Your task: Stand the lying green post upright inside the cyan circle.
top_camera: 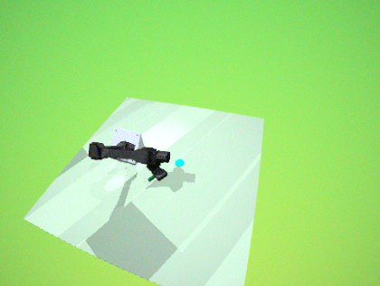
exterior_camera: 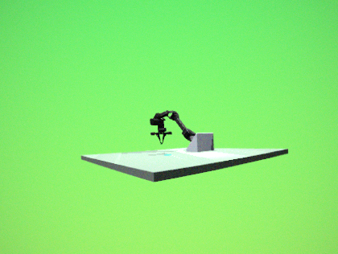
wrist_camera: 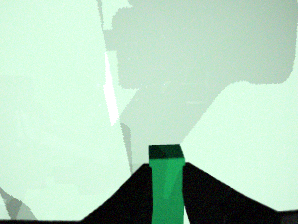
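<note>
Green square-section post [top_camera: 151, 178] [wrist_camera: 167, 187] pinched between jaws of black parallel-jaw gripper [top_camera: 159, 175] [exterior_camera: 161, 143] [wrist_camera: 165, 171], up off pale glossy tabletop [top_camera: 217, 181] [exterior_camera: 133, 161] [wrist_camera: 45, 100]. So grab's done, looks solid. Flat cyan circle [top_camera: 179, 163] [exterior_camera: 167, 154] sits off to one side, post not over it. Left: upright turn, placing, release, backing off.
</note>
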Tool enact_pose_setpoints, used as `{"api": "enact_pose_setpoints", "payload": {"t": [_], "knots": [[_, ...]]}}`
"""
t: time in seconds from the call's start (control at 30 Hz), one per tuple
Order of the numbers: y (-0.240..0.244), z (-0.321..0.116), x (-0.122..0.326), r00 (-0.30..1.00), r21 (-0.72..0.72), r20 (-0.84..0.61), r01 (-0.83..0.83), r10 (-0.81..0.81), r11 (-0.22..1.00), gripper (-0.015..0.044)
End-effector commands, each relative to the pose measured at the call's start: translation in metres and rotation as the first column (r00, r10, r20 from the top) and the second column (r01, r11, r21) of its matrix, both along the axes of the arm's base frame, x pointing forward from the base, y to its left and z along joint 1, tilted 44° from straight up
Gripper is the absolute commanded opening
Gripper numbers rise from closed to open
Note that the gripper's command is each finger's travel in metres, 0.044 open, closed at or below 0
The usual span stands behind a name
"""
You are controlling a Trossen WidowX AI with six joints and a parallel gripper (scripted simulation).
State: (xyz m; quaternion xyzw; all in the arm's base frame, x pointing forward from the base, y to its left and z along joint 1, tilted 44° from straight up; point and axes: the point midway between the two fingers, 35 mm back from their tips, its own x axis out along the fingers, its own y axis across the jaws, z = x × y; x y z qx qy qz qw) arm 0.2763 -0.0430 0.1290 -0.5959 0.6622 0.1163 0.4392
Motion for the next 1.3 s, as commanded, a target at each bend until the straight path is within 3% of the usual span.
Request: {"api": "enact_pose_setpoints", "payload": {"t": [0.0, 0.4, 1.27], "knots": [[0.01, 0.011, -0.003, 1.0, 0.002, 0.003, 0.005, -0.005, 1.0, 0.0023], [0.024, 0.026, -0.008, 1.0, -0.004, 0.003, 0.004, -0.004, 1.0, 0.0023], [0.081, -0.007, 0.027, 0.999, 0.007, -0.027, -0.042, 0.042, 0.999, 0.0023]]}}
